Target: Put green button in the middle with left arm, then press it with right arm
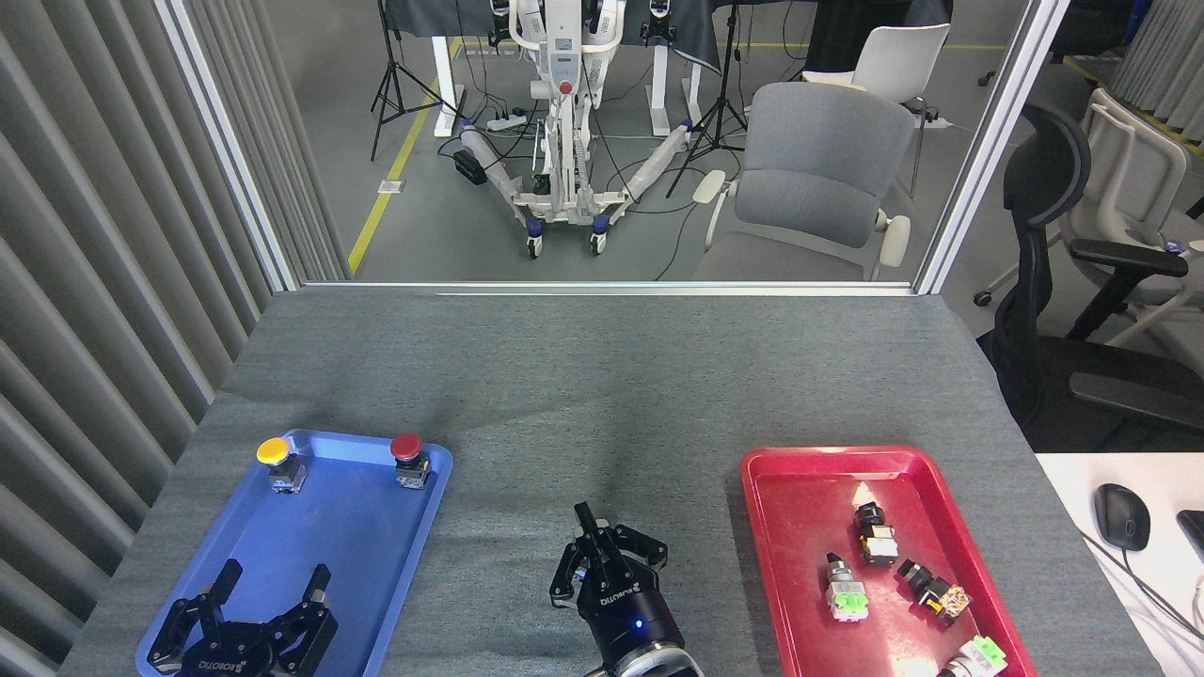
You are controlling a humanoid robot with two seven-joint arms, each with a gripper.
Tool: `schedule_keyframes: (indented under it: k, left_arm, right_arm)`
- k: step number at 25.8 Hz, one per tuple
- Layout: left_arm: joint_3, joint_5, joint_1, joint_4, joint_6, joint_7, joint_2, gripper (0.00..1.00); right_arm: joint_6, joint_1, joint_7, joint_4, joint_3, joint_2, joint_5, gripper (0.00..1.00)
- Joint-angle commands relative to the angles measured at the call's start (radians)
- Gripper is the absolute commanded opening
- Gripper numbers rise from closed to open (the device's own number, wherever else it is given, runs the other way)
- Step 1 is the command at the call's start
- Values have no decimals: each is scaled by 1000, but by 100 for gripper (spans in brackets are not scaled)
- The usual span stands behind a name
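The green button is hidden under the right gripper [602,555], which sits on the bare grey tabletop [583,395] between the two trays; no green cap shows, so contact can't be confirmed. Judging by position, the button is in the middle spot and the press step is in hand. Right gripper fingers [585,520] look drawn close to a point, nothing held, but whether fully together or slightly apart I cannot tell from this angle.

Left gripper [271,594] hovers over the near end of the blue tray [235,536], fingers spread wide, empty, well apart from the middle. The yellow button [274,453] and red button [406,447] sit at the tray's far end. The red tray [762,489] on the right holds assorted switches.

Next move likely calls for lifting the right gripper away from the button, without tipping the small base.
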Motion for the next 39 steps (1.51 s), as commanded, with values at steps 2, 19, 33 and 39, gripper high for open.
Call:
schedule_keyframes:
  k: [2,19,33,39]
  left_arm:
    - [0,0,0,2,-4,0,0,99]
    - [0,0,-34,54,-5,3,-2,99]
    - [-5,0,-83,115,-8,15,-29,99]
    - [-5,0,-92,124,-8,15,-28,99]
  right_arm:
    - [65,0,-28,-58,-4,11,-1,0]
    - [-80,332,-38,-435,-366,-167,-81,100]
    - [-108,397,-31,-449,-446,-235,-182,100]
    - [-125,398,-28,-450,-445,-233,-190,100]
